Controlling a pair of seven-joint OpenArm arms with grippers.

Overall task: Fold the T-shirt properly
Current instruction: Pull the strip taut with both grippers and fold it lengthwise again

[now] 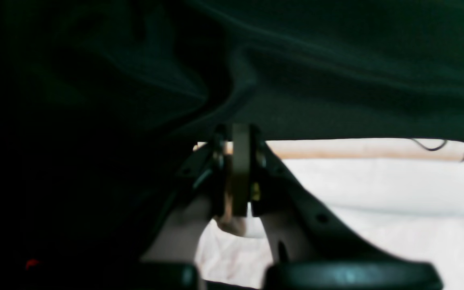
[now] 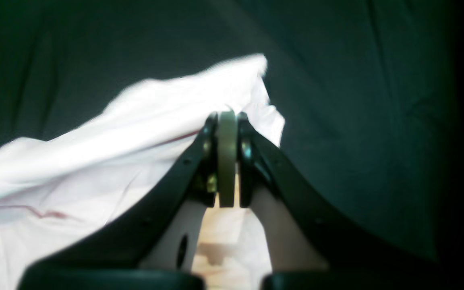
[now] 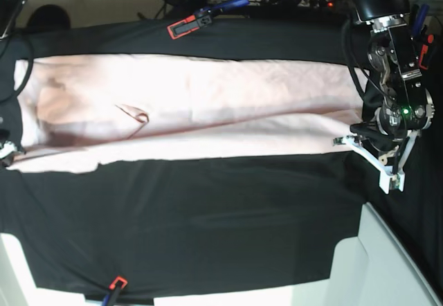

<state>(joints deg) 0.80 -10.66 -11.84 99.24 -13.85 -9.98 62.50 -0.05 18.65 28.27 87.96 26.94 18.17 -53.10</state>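
The pale pink T-shirt lies stretched as a long band across the far half of the black cloth covering the table, its near edge already turned in. At the scene's right end the left gripper has its fingers pressed together on a fold of the shirt's edge; at the left end the right gripper, mostly out of the base view, likewise pinches pink fabric. Holding both ends at once appears meant to keep the band taut and straight for the next fold.
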